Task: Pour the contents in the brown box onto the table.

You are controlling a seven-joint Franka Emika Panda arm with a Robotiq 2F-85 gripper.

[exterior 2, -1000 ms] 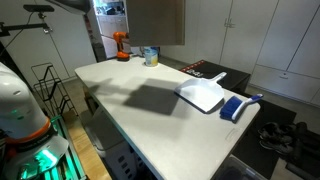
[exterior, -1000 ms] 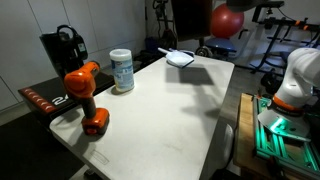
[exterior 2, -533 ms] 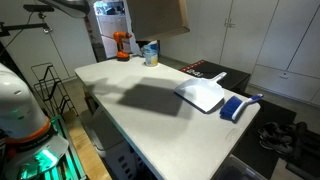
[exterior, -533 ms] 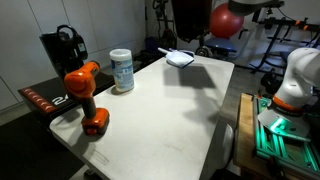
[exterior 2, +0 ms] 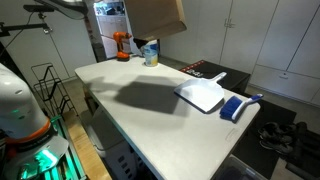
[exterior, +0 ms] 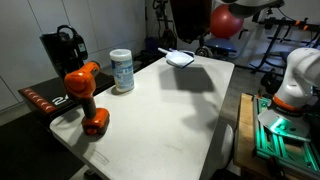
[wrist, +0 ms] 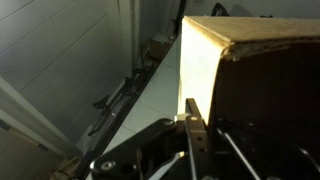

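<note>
The brown box (exterior 2: 156,14) hangs high above the table (exterior 2: 120,78), tilted, with its top cut off by the frame in an exterior view. It throws a broad shadow on the white top. In the wrist view the brown box (wrist: 250,70) fills the right side and its inside is dark. My gripper (wrist: 194,108) is shut on the box's wall; one finger (wrist: 191,128) lies against the outer side. The contents are hidden. The table (exterior: 170,120) shows no black pieces on it in either exterior view.
An orange-and-black drill (exterior: 85,95) and a white canister (exterior: 122,71) stand at one end of the table. A white dustpan (exterior 2: 203,95) and a blue brush (exterior 2: 235,107) lie near the other end. The robot's base (exterior: 298,80) stands beside the table.
The box has risen a little and tipped further over above the table. Nothing on the table has moved.
</note>
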